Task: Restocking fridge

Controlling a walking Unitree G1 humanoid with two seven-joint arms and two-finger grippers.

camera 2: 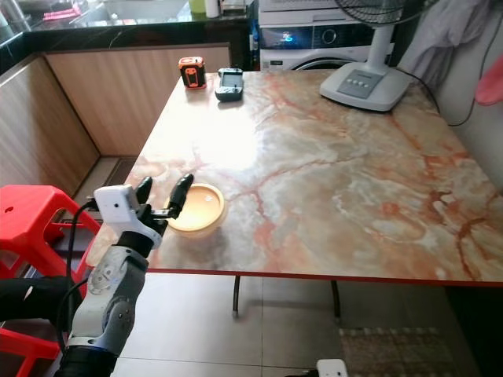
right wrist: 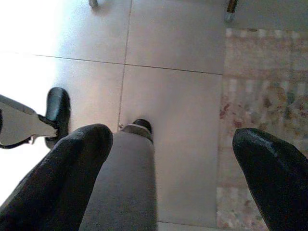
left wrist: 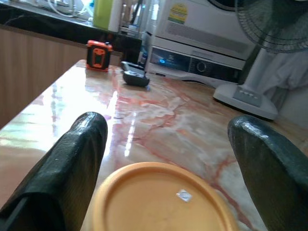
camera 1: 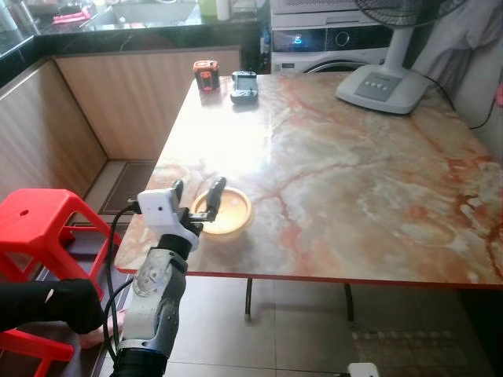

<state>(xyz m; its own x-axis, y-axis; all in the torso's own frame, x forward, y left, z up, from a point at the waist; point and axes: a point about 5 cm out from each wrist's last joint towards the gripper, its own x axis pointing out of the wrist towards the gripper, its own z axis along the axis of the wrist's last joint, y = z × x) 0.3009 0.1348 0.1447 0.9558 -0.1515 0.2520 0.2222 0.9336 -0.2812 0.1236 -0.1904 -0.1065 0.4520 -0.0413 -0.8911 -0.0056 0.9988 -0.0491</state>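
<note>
A round orange-yellow lidded container [camera 1: 229,212] sits on the marble table [camera 1: 338,173] near its front left corner. My left gripper [camera 1: 198,188] is open just over the container's near side. One finger [camera 1: 215,196] lies across the lid and the other sits off the left rim. In the left wrist view the container [left wrist: 159,199] lies low between the two spread fingers [left wrist: 77,154]. Whether they touch it I cannot tell. My right gripper [right wrist: 173,134] hangs open over the tiled floor.
A white fan base [camera 1: 385,86] stands at the table's far right. An orange device [camera 1: 207,75] and a dark one [camera 1: 244,86] stand at the far left. A red stool [camera 1: 39,224] and a person's dark-clad limb [camera 1: 47,302] are to my left. A rug [right wrist: 269,120] lies below.
</note>
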